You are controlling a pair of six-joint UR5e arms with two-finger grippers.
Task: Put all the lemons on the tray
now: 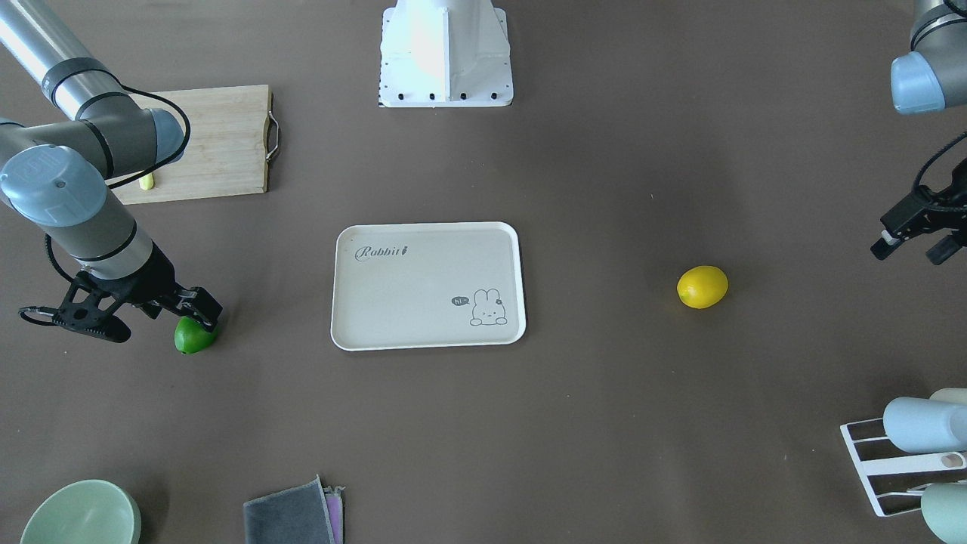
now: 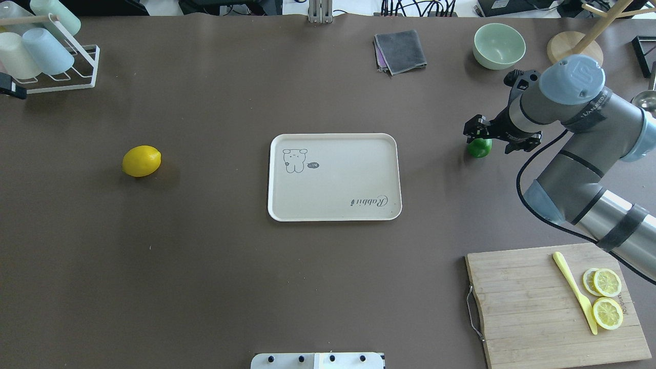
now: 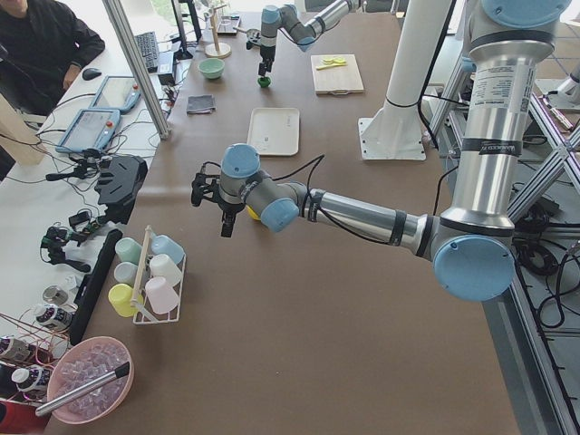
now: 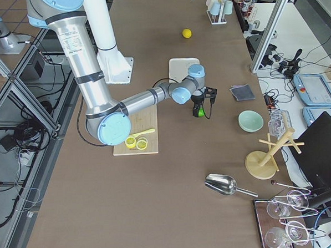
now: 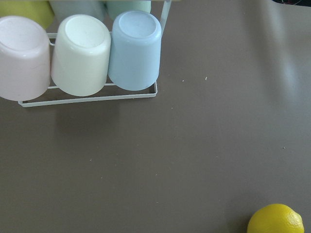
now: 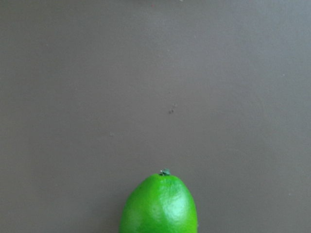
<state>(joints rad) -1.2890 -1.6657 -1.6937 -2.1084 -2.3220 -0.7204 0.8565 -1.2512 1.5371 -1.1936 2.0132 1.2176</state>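
Observation:
The cream-white "Rabbit" tray (image 1: 423, 287) (image 2: 338, 179) lies at the table's middle with nothing on it. The yellow lemon (image 1: 702, 287) (image 2: 141, 161) rests on the table on my left side and shows at the bottom right of the left wrist view (image 5: 276, 219). My left gripper (image 1: 910, 249) hangs open and empty beyond it, apart from it. The green lemon (image 1: 193, 338) (image 2: 479, 148) (image 6: 159, 206) rests on the table on my right side. My right gripper (image 1: 202, 310) (image 2: 479, 137) is right over it, open, fingers beside its top.
A wooden cutting board (image 2: 528, 307) (image 1: 219, 143) holds citrus slices (image 2: 607, 297) and a yellow knife (image 2: 574, 292). A cup rack (image 2: 46, 51), a grey cloth (image 2: 401, 51) and a green bowl (image 2: 499, 46) stand along the far edge.

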